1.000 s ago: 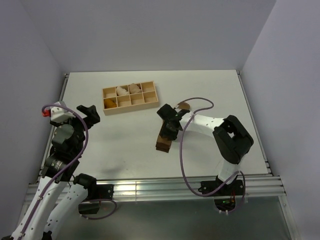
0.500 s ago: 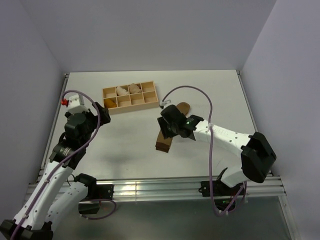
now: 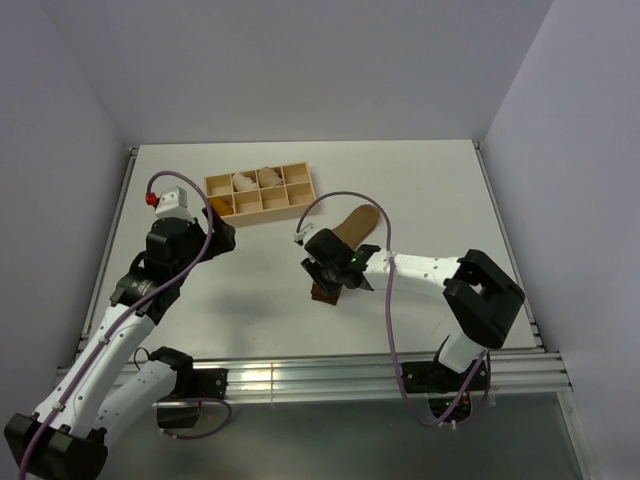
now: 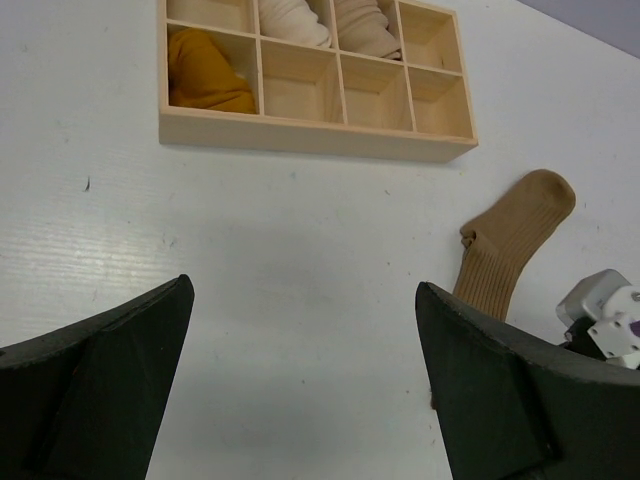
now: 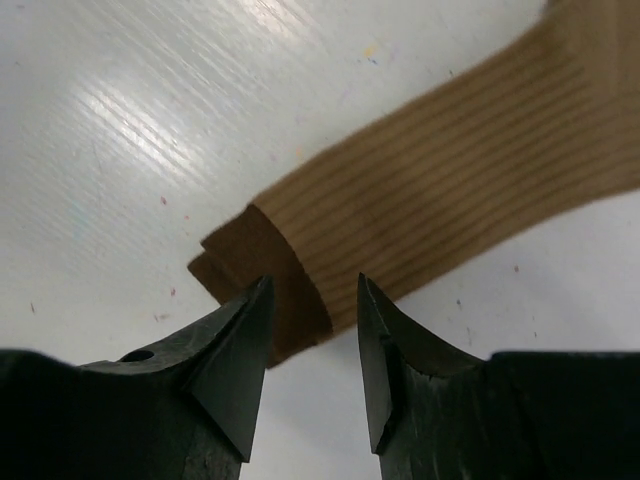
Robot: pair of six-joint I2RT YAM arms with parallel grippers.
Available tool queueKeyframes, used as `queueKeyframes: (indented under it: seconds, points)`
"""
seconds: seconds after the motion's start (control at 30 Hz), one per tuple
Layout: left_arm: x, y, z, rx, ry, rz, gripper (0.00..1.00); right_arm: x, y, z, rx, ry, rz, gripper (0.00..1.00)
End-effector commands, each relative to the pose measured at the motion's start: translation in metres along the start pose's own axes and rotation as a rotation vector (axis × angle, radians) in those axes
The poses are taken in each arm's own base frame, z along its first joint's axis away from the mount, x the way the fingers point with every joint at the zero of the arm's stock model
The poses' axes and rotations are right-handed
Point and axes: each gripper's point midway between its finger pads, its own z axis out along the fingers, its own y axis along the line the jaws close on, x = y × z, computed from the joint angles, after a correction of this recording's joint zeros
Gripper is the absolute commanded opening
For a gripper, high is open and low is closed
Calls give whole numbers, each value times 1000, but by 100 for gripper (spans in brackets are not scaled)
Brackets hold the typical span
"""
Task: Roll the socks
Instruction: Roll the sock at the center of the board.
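Evidently rolling is just beginning: the brown sock [image 3: 357, 223] lies flat on the bench [image 3: 250, 290], its cuff [image 5: 265, 265] between the half-spread right jaws, unpinched. Left jaws hang wide apart. Next: nip the cuff, then turn it over.

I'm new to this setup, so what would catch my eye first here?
An olive-brown sock lies stretched out mid-table; the right gripper has its fingers apart either side of the darker cuff. Behind to the left, a wooden compartment tray holds a mustard-orange sock bundle and pale rolled bundles; the left gripper hangs open nearby.
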Motion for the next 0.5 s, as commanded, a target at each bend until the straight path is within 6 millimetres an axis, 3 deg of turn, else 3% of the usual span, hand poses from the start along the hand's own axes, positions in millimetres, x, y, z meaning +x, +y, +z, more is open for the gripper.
queueKeyframes:
  seconds: [0.0, 0.27, 0.47]
  points:
    - [-10, -6, -6, 17, -22, -16, 100, -32, 6, 10, 4, -90, -42, 45]
    - [-10, -3, -6, 6, -32, -20, 99, -17, 25, 35, -23, -31, -3, 42]
    - [-9, -2, -4, -2, -27, -18, 100, -24, 53, 44, -45, -28, 28, 41]
